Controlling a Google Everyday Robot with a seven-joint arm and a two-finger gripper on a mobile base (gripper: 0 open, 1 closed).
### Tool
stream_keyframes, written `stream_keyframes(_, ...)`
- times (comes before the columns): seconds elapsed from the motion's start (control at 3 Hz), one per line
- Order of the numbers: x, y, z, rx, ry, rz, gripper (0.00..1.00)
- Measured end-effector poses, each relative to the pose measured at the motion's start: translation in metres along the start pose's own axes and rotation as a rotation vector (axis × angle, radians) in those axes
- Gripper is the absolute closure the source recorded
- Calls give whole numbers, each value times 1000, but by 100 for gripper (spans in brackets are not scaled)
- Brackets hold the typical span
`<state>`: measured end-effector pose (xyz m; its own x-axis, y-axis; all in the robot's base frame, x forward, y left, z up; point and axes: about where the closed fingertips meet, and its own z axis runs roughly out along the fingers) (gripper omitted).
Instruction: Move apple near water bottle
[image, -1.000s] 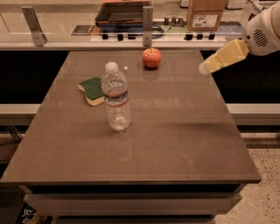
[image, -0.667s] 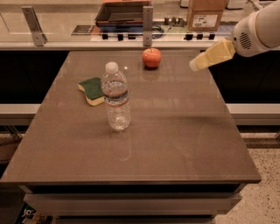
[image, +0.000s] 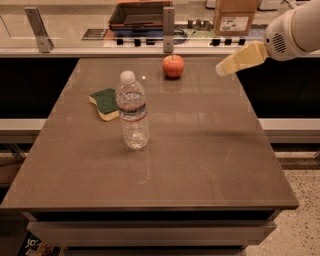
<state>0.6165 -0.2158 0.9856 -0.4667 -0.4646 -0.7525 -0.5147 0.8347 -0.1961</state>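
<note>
The red-orange apple (image: 173, 66) sits near the far edge of the brown table (image: 200, 150), upright with its stem up. The clear ribbed water bottle (image: 133, 112) with a white cap stands upright left of the table's middle, well in front of the apple. My gripper (image: 223, 68) with pale yellow fingers reaches in from the upper right, above the table's far right part, about a hand's width to the right of the apple and apart from it. It holds nothing.
A green-and-yellow sponge (image: 105, 103) lies just left of the bottle. Behind the table runs a counter with a dark tray (image: 140, 14), a cardboard box (image: 235, 16) and metal posts (image: 168, 22).
My gripper has moved left and slightly toward the apple, staying above the table's far right part. Apple, bottle and sponge have not moved.
</note>
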Motion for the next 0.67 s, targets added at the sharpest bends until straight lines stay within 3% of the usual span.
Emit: stream_keyframes(0.67, -14, -1, 64, -87, -23, 25, 0)
